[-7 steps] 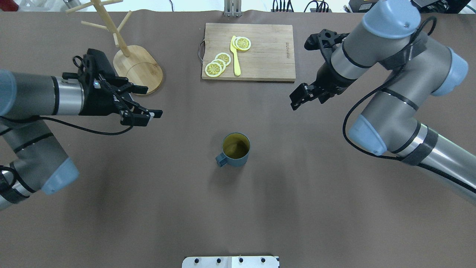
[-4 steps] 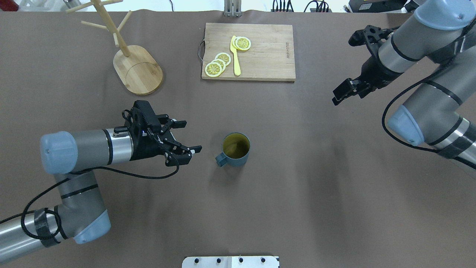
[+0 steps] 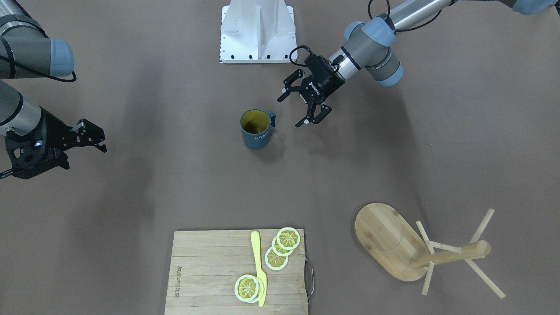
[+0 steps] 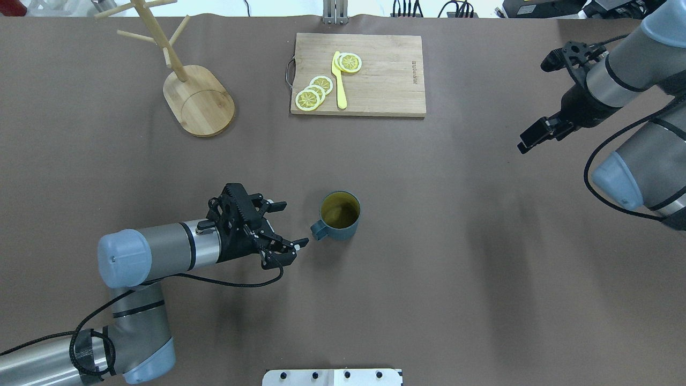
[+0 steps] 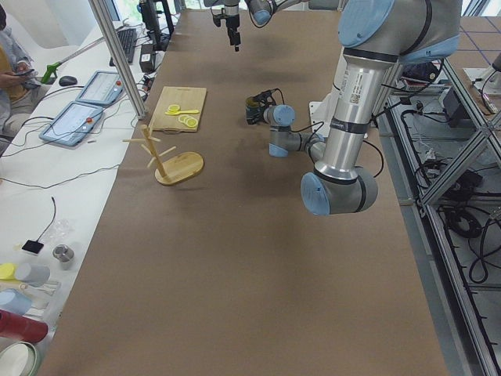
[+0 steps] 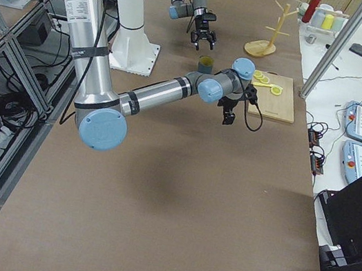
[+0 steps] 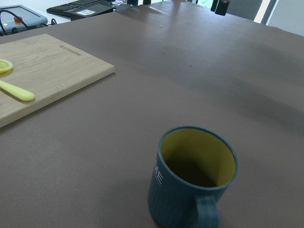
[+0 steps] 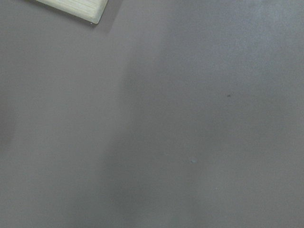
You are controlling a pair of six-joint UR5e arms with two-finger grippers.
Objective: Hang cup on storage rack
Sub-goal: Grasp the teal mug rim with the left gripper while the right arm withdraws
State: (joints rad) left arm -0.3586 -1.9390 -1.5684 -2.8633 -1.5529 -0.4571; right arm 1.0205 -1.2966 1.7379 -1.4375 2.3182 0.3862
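Observation:
The dark teal cup (image 4: 340, 215) stands upright mid-table, yellow inside, its handle (image 4: 318, 230) turned toward my left gripper (image 4: 289, 224). That gripper is open, its fingertips a short way from the handle and touching nothing. The left wrist view shows the cup (image 7: 194, 180) close and low, handle nearest. In the front-facing view the left gripper (image 3: 289, 112) sits just right of the cup (image 3: 256, 128). The bamboo storage rack (image 4: 201, 102) stands at the far left with bare pegs. My right gripper (image 4: 528, 142) hovers open at the far right, holding nothing.
A wooden cutting board (image 4: 375, 75) with lemon slices (image 4: 313, 91) and a yellow knife (image 4: 338, 80) lies at the far middle of the table. The right wrist view shows only brown table cover and a board corner (image 8: 85, 9).
My left gripper swung from beside the rack down toward the cup and now sits close to its handle. The right arm pulled back to the table's right side.

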